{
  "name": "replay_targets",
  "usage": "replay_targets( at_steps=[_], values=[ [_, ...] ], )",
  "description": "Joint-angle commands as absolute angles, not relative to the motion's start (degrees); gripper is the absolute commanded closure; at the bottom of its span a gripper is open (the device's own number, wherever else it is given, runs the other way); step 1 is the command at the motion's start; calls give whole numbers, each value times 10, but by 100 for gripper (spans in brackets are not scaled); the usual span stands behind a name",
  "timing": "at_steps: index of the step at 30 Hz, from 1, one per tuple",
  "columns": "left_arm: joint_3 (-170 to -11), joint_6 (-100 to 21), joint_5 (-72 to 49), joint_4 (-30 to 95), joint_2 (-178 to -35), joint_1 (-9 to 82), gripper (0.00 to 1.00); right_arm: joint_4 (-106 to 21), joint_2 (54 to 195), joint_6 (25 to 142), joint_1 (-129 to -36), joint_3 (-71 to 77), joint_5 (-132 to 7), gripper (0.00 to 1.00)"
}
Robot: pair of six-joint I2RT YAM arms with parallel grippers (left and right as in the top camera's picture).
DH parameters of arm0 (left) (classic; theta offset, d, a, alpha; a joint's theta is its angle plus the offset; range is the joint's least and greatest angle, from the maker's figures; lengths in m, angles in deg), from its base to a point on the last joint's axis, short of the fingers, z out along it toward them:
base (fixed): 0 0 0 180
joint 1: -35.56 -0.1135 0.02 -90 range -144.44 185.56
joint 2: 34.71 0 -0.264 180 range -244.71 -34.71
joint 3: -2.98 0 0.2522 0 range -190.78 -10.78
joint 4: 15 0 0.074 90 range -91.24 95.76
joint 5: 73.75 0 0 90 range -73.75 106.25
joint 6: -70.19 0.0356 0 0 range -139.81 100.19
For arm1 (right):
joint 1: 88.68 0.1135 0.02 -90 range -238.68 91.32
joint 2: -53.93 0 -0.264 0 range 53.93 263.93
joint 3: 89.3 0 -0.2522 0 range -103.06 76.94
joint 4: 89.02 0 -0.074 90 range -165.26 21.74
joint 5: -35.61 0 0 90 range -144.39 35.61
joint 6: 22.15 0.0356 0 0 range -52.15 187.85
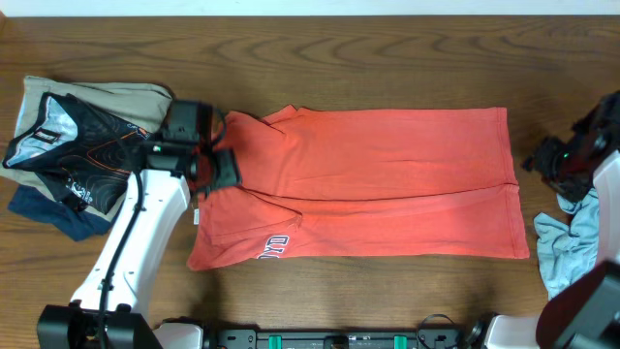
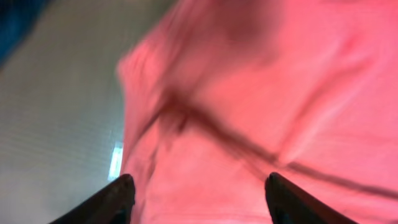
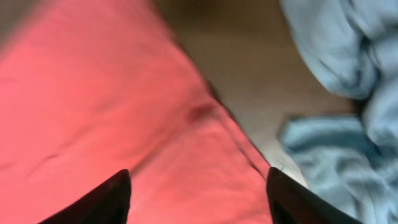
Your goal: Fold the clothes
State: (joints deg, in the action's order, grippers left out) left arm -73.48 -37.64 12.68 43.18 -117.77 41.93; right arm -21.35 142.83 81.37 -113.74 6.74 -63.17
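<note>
Wood-grain worktop (image 1: 387,39) runs the whole width, and the coral T-shirt (image 1: 387,165) lies flat across its middle, long side already turned in, its lettering (image 1: 274,247) peeking out at the near-left edge. The left hand (image 2: 199,199) hovers over the collar end with its fingers spread wide and nothing pinched between them. The right hand (image 3: 199,196) is at the hem end, likewise wide apart and empty, just beside a crumpled pale blue shirt (image 1: 562,242). A heap of dark and beige garments (image 1: 77,145) sits at the far left. To my eye the shirt is light, limp cotton that will sag and crease. I would pinch both layers at the end corners and lift them together, so the fold stays square.
</note>
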Motion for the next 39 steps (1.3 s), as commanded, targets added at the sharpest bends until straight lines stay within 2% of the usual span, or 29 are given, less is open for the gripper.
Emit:
replay_targets(
  at_steps=[1, 10, 17, 24, 33, 37, 39],
  values=[
    [-777, -342, 106, 409, -1214, 416, 29, -217, 1409, 753, -1136, 61, -723, 28],
    [-973, -298, 22, 369, -1398, 421, 28, -197, 1413, 729, -1121, 66, -724, 28],
    [-1097, -281, 18, 368, -1548, 441, 28, -184, 1413, 729, -1113, 66, -724, 29],
    [-1114, -273, 2, 328, -1627, 449, 29, -178, 1413, 729, -1110, 66, -722, 31],
    [-1114, -273, -18, 321, -1663, 464, 30, -176, 1413, 729, -1110, 66, -719, 32],
    [-1113, -273, -17, 342, -1673, 482, 40, -176, 1413, 729, -1110, 66, -717, 32],
    [-1111, -273, -10, 343, -1674, 487, 50, -176, 1413, 729, -1110, 66, -715, 32]
  ],
)
